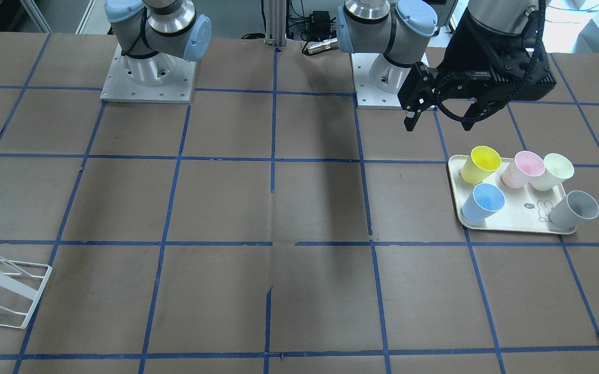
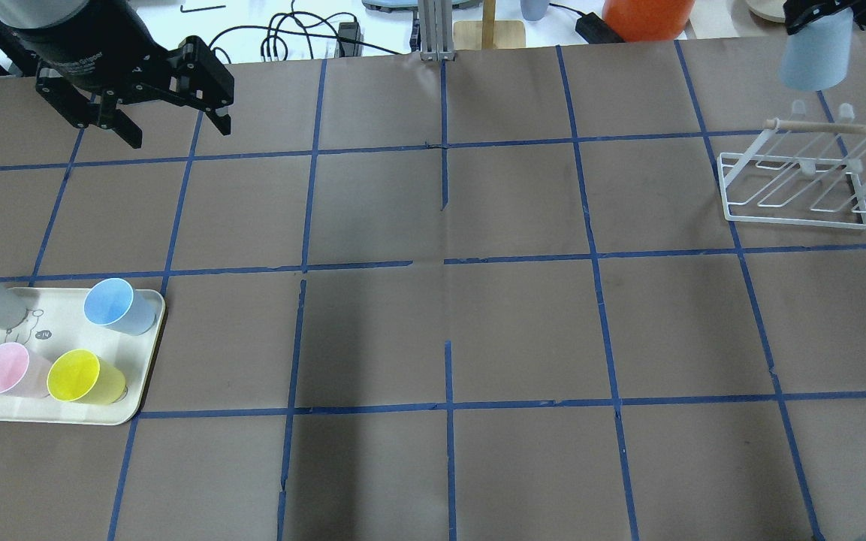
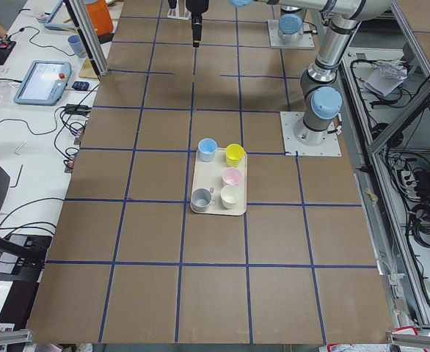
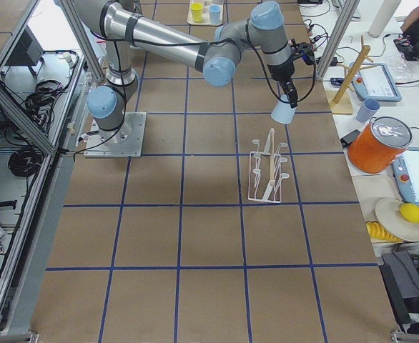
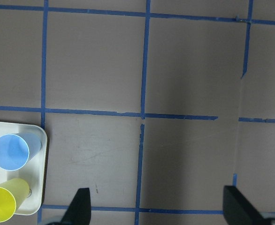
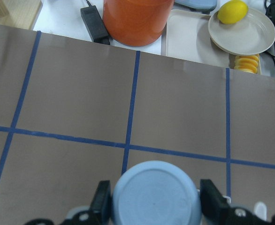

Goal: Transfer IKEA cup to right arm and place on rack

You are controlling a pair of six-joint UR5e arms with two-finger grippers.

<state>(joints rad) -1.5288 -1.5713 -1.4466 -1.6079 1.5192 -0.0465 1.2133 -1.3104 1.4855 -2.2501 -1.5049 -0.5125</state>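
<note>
You had the IKEA cup (image 6: 154,187) mouth-down, clamped at its sides by the right gripper (image 6: 156,201), above the rack (image 2: 797,220) near the table's operator-side right corner. It was probably light, stiff and slick, so a gentle mid-wall hold would suit. The left gripper (image 2: 177,129) hung spread and empty.

A cream rectangular tray (image 3: 219,212) on the brown worktop (image 3: 156,242) carries a pale blue plastic cup (image 3: 208,149), yellow cup (image 3: 234,153), pink cup (image 3: 231,177), grey cup (image 3: 201,198) and whitish cup (image 3: 230,196).
</note>
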